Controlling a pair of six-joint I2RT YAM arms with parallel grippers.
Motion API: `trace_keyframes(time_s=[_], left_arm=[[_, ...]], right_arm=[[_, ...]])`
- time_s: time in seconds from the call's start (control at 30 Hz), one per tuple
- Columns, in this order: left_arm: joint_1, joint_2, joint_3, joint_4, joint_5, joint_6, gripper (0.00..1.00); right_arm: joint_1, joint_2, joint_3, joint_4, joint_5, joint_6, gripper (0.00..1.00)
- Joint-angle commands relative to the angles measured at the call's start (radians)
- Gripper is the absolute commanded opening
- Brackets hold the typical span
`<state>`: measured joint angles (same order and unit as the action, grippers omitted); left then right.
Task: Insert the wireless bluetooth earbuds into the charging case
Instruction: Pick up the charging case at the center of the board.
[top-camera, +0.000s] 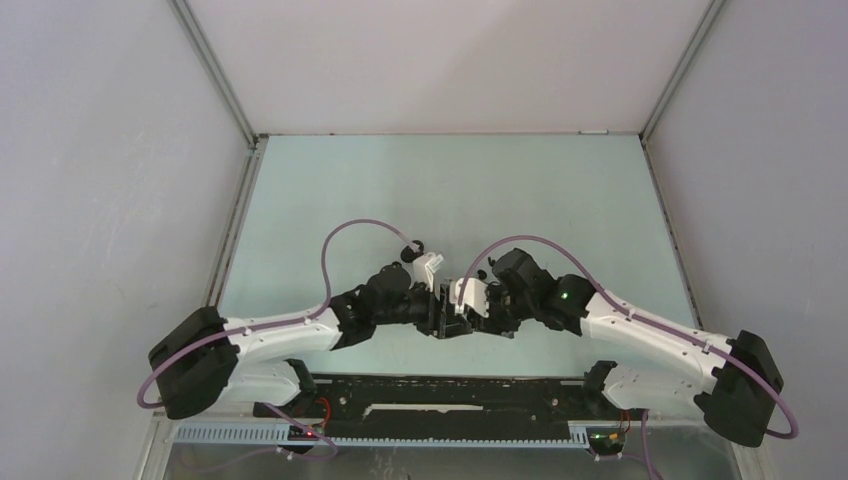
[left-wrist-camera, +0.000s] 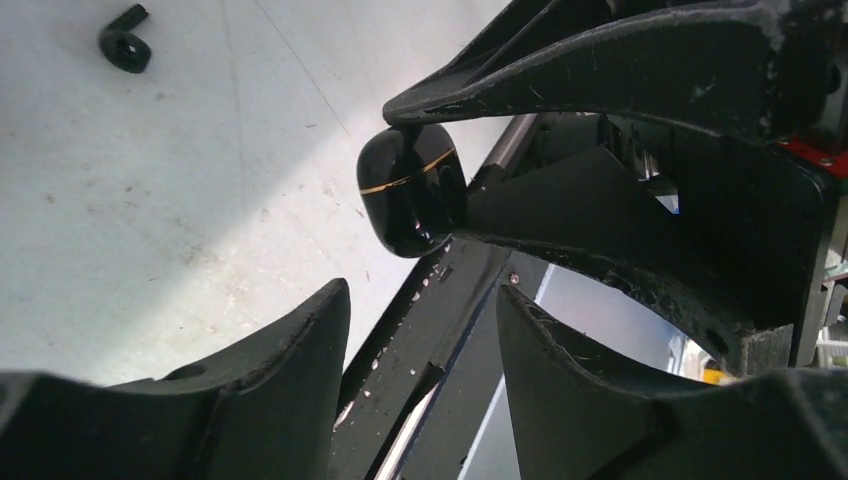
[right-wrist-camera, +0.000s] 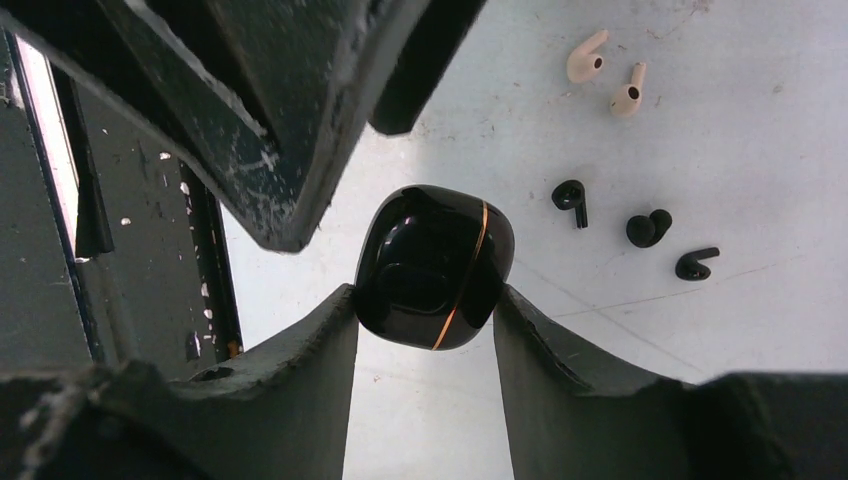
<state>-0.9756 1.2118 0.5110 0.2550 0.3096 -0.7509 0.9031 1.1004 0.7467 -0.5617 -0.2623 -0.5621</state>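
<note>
Between r. hand (right-wrist-camera: 423, 297) fingers, up off table (right-wrist-camera: 750, 150): black case (right-wrist-camera: 432, 265), pinched side to side, lid shut (gold seam unbroken). Straight ahead of l. hand (left-wrist-camera: 422, 290), jaws apart & empty, so prob. best placed for lid. Buds (right-wrist-camera: 648, 228) loose on table beyond.

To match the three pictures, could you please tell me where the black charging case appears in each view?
Top external: not discernible, hidden at the right gripper, mid-picture.
Left wrist: black charging case just above centre, between the right gripper's jaws.
Right wrist: black charging case dead centre, clamped by the same gripper.
Shared landmark: the right gripper holding it.
</note>
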Motion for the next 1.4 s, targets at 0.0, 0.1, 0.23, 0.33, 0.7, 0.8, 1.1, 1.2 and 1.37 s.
trace_keyframes(time_s=[0.0, 0.1, 0.23, 0.33, 0.7, 0.8, 1.1, 1.2, 1.37], left_arm=[[-0.005, 0.036, 0.052, 0.103, 0.077, -0.039, 0.61], [-0.005, 0.056, 0.051, 0.129, 0.082, -0.065, 0.63], [0.000, 0.088, 0.055, 0.171, 0.089, -0.115, 0.63], [0.017, 0.126, 0.059, 0.208, 0.111, -0.174, 0.62], [0.049, 0.213, 0.032, 0.386, 0.183, -0.289, 0.50], [0.049, 0.230, 0.034, 0.410, 0.208, -0.306, 0.43], [0.049, 0.261, -0.002, 0.511, 0.217, -0.299, 0.13], [0.048, 0.253, -0.044, 0.576, 0.202, -0.275, 0.07], [0.006, 0.183, -0.167, 0.736, 0.116, -0.142, 0.00]], right_arm=[[0.016, -0.013, 0.000, 0.018, 0.011, -0.015, 0.33], [0.018, -0.024, 0.000, 0.011, 0.004, -0.013, 0.33], [0.018, -0.036, 0.000, 0.008, -0.002, -0.010, 0.33], [0.018, -0.040, 0.000, 0.009, -0.001, -0.006, 0.33], [0.018, -0.051, 0.000, 0.003, -0.026, -0.001, 0.32], [0.018, -0.050, 0.000, 0.008, -0.027, 0.001, 0.33], [0.016, -0.059, 0.000, 0.007, -0.016, 0.015, 0.49], [-0.013, -0.081, 0.010, -0.015, -0.071, 0.065, 0.79], [-0.197, -0.076, 0.115, -0.136, -0.401, 0.165, 1.00]])
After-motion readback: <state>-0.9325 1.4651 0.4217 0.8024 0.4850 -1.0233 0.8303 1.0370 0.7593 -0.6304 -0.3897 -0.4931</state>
